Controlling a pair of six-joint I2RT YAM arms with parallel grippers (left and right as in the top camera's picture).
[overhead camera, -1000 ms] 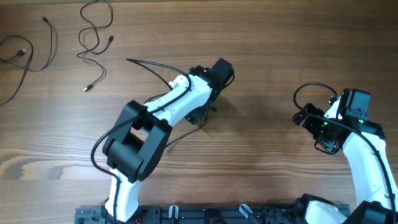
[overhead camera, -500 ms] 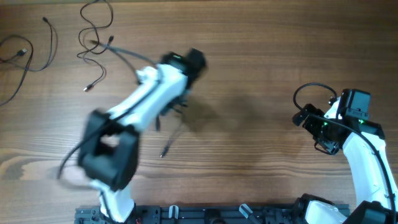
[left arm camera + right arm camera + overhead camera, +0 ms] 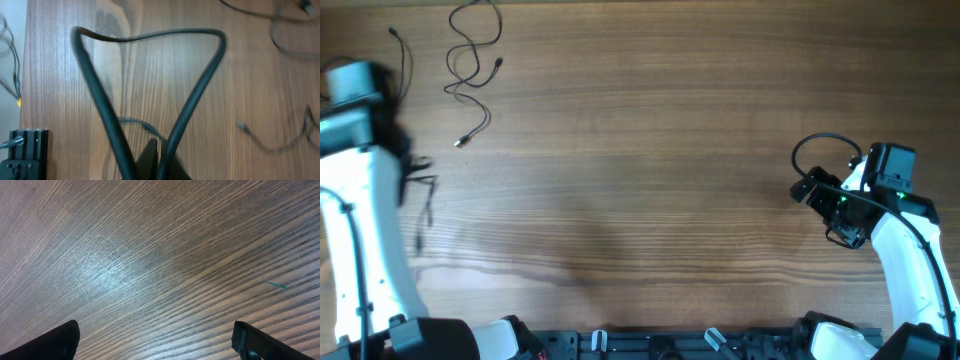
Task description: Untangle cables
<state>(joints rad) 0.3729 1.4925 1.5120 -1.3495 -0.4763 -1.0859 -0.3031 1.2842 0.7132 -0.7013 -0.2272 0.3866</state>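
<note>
Overhead cam: left arm point(image 3: 360, 200) sits at the far-left edge of the brown wood-grain desk point(image 3: 670, 150), blurred, w/ a very thin black flexible cord point(image 3: 420, 215) trailing beside it onto the wood. Left wrist cam: the left claw point(image 3: 152, 162) is pinched fully closed and a black loop rises out from btw. its tips. It looks to be gripping that cord, though the blur makes it hard to be sure it's the same one. The right claw point(image 3: 157, 342) is spread wide over bare wood, holding nothing, well apart from every cord.

Other task items: a squiggly thin black cable point(image 3: 470, 70) w/ a tiny plug lies near the top-left corner. Just left of it is another thin black cord point(image 3: 408, 62), partly hidden by the arm. The two look separate from each other.

What could go wrong:
- The cord is so thin that it could slip out of the pinch, esp. if the arm moves fast.
- The free end could whip or drag across the two laid-out cords nearby and re-tangle them.
- The arm is right at the desk edge, so a release here could let the cord slide off.
- The loop could snag on the claw itself when it's let go.

Containers: none in view — no bin, tray or box.
</note>
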